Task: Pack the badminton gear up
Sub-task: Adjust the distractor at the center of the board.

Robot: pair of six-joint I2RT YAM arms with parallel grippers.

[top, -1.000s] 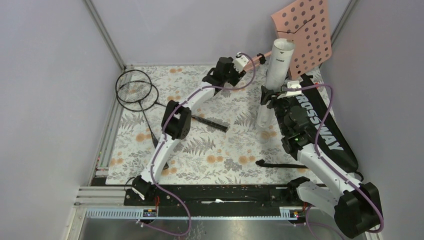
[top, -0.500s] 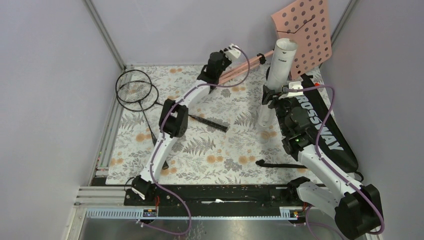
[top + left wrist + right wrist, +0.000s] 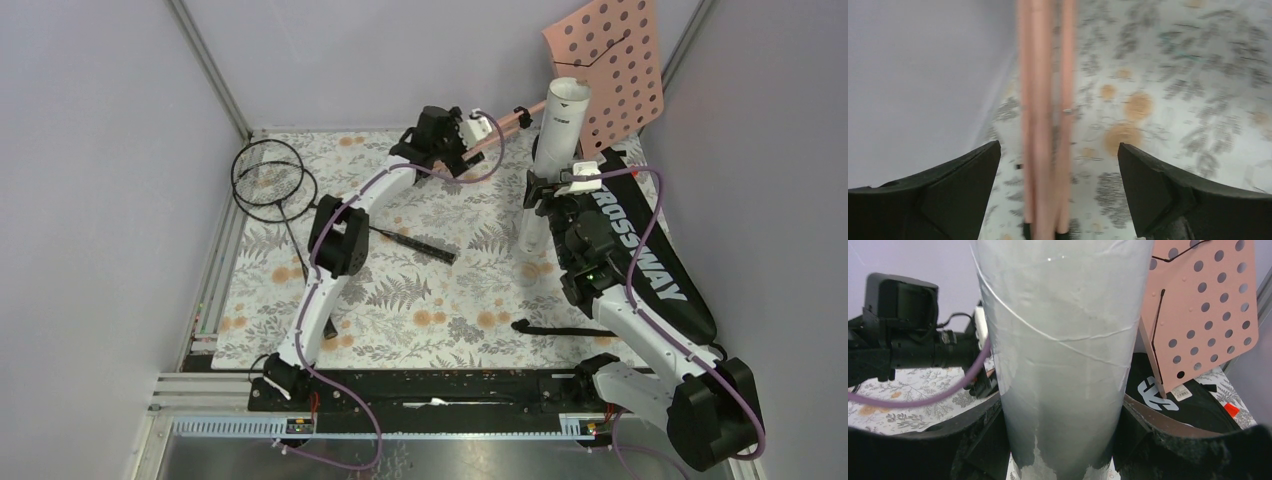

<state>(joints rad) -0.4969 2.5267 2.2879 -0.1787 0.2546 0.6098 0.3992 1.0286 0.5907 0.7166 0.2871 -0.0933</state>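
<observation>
the left arm stretches long from its base at 7 o'clock, elbow raised over the floral-print table cloth [image 3: 400, 300], wrist reaching to 12 o'clock, where the left gripper [image 3: 1058, 150] stands with jaws spread wide on either side of the thin pink tripod legs [image 3: 1043, 125], touching neither. the right arm rises from 5 o'clock and folds forward over the black racket-shaped "crossway" bag [image 3: 650, 260], which lies along the 3 o'clock edge. the right gripper [image 3: 545, 190] is clamped around the lower part of the long white tube [image 3: 555, 150], held nearly upright at 1 o'clock, its top leaning toward the pink perforated stand panel [image 3: 610, 60] in the far corner. two thin black rackets [image 3: 268, 180] lie overlapped at 10 o'clock, well apart from both grippers.
</observation>
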